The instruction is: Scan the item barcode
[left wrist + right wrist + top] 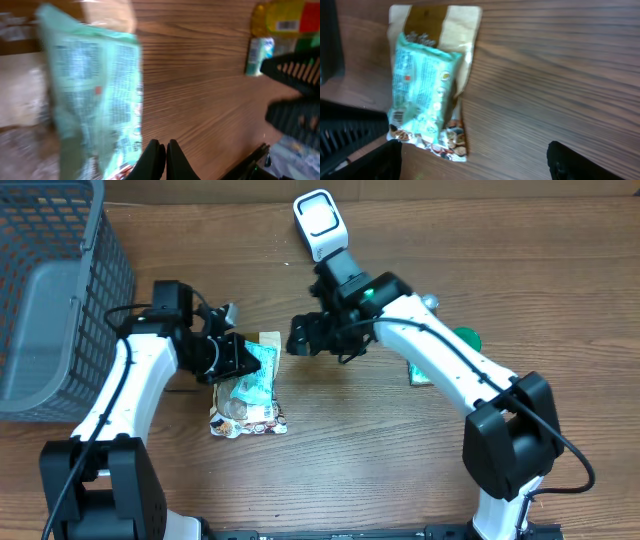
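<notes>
A mint-green packet [260,368] lies tilted on top of a brown-and-white snack bag [248,416] left of the table's middle. My left gripper [236,360] is at the packet's left edge. In the left wrist view its fingers [152,160] are shut together. The blurred packet [95,90] lies just left of them, and nothing shows between them. My right gripper [306,337] hovers right of the packet. In the right wrist view it [472,165] stands wide open over bare wood, with the packet [422,85] and bag [455,35] at the upper left. A white scanner [320,224] sits at the back.
A grey mesh basket [50,300] fills the far left. A green item [466,338] and a small packet [419,373] lie under my right arm. The left wrist view shows a yellow item with a barcode [285,17] and a small teal item [260,55].
</notes>
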Action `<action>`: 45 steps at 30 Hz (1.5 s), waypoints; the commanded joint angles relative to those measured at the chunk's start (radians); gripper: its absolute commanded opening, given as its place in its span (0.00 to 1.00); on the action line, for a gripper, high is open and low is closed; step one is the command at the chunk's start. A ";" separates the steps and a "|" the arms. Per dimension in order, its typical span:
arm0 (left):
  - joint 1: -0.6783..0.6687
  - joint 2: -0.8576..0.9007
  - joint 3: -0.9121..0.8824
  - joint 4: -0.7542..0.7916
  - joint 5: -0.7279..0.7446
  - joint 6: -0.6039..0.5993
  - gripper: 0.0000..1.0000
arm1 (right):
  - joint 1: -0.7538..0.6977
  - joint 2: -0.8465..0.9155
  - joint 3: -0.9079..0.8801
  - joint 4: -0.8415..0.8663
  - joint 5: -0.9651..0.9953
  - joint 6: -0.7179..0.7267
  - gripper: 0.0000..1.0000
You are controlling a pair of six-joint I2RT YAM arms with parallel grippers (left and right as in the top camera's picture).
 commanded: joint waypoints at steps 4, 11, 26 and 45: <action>-0.079 0.007 -0.001 0.025 -0.174 -0.050 0.04 | -0.050 -0.014 -0.005 -0.039 -0.032 -0.034 0.90; -0.043 0.007 -0.001 0.026 -0.317 -0.093 0.04 | -0.017 -0.012 -0.019 -0.015 -0.034 -0.010 0.89; 0.029 0.007 -0.003 -0.069 -0.330 -0.002 0.27 | 0.089 0.000 -0.172 0.324 -0.051 0.125 0.71; 0.029 0.013 -0.045 -0.047 -0.328 0.012 0.44 | 0.122 0.137 -0.175 0.485 -0.126 0.136 0.59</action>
